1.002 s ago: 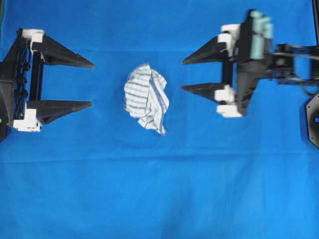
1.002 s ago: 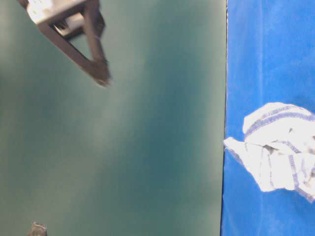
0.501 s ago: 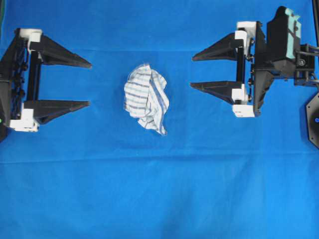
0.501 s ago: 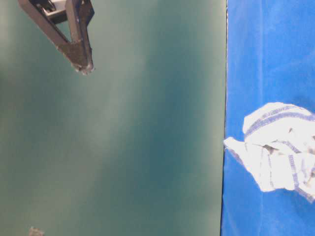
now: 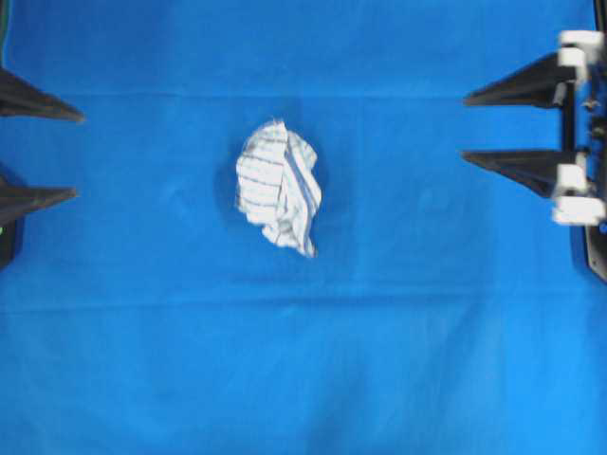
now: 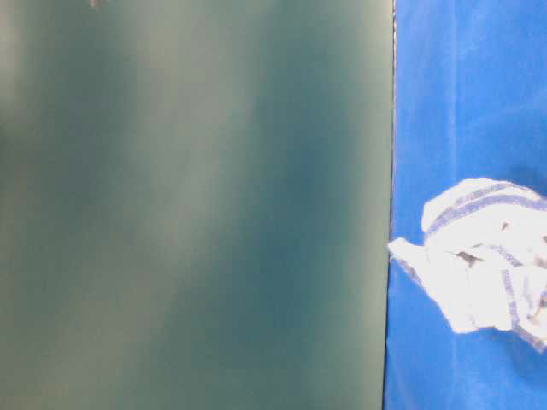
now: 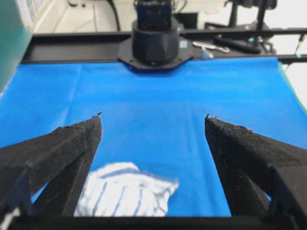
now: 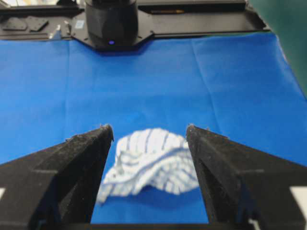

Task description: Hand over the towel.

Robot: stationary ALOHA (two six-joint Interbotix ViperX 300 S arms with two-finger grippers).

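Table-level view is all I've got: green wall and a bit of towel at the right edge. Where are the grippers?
Observer: Neither is near it. In the overhead view the left gripper is at the left edge and the right gripper at the right edge, with the towel between them.
Operator: Open or shut?
Observer: Both open. The left wrist view shows the left gripper spread wide; the right wrist view shows the right gripper spread too, nothing held.
Operator: Towel flat?
Observer: No, it lies crumpled in a heap on the blue cloth, white with blue stripes.
Operator: Anything else on the cloth?
Observer: Nothing else shows in the overhead view.
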